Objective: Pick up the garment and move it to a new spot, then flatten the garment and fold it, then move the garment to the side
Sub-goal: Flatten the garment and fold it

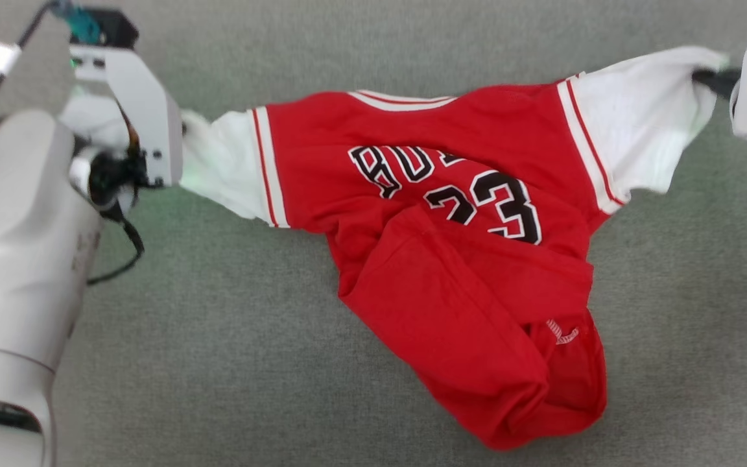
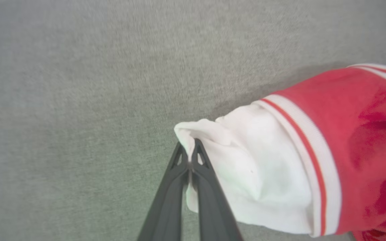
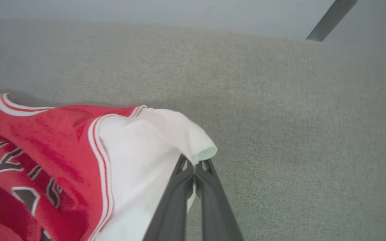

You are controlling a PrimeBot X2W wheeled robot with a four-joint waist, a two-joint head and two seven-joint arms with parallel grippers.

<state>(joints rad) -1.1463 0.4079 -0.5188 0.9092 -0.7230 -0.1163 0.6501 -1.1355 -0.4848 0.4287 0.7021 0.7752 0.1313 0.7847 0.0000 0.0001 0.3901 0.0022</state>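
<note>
Garment (image 1: 451,214) lies on grey surface (image 1: 218,363), hem bunched. Left gripper (image 2: 189,149) is clamped tight on one white sleeve tip (image 2: 209,129), right gripper (image 3: 194,165) on the other. Grippers are held wide apart, likely so the chest gets stretched flat.

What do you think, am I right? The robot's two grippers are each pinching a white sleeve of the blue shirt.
No: the shirt is red, not blue, as the head view shows. The left gripper pinches one white sleeve, the right gripper the other.
</note>
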